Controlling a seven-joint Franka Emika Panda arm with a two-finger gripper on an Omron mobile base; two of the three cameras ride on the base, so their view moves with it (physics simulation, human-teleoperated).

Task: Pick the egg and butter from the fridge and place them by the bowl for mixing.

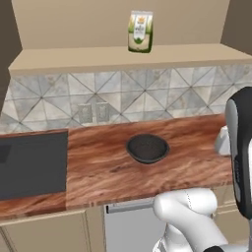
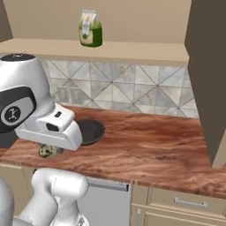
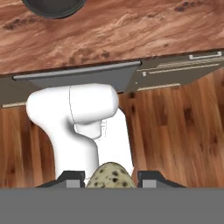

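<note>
Gripper (image 3: 109, 183) is clamped on the egg (image 3: 110, 176), a pale speckled one, held between the two dark fingertips (image 3: 72, 179) at the bottom of the hand view. In the right base view the egg (image 2: 47, 151) hangs under the white hand, over the front edge of the counter (image 2: 150, 145), just in front of and to the near side of the bowl (image 2: 91, 131). Whether it touches the counter I cannot tell.

Bowl (image 1: 147, 148) is matte black, round, sitting upright on the wood-grain counter (image 1: 103, 167), about mid-counter in the left base view. In the hand view the bowl (image 3: 54, 8) shows only as a dark arc at the top edge, with the counter (image 3: 131, 30) below it.

Left of the bowl in the left base view is a dark flat cooktop (image 1: 32, 164) set into the counter. Behind the bowl is a tiled backsplash (image 1: 147, 96) with an outlet plate (image 1: 93, 112). Above it is a beige shelf (image 1: 123, 58) holding a green and white bag (image 1: 140, 32), upright, roughly above the bowl. Same bag (image 2: 90, 28) shows on the shelf in the right base view.

Below the counter edge, under the bowl, is a grey dishwasher front (image 3: 78, 78) with a bar handle, and beige drawers (image 2: 185, 203) to the right of it. Wood floor (image 3: 179, 131) shows in the hand view.
</note>
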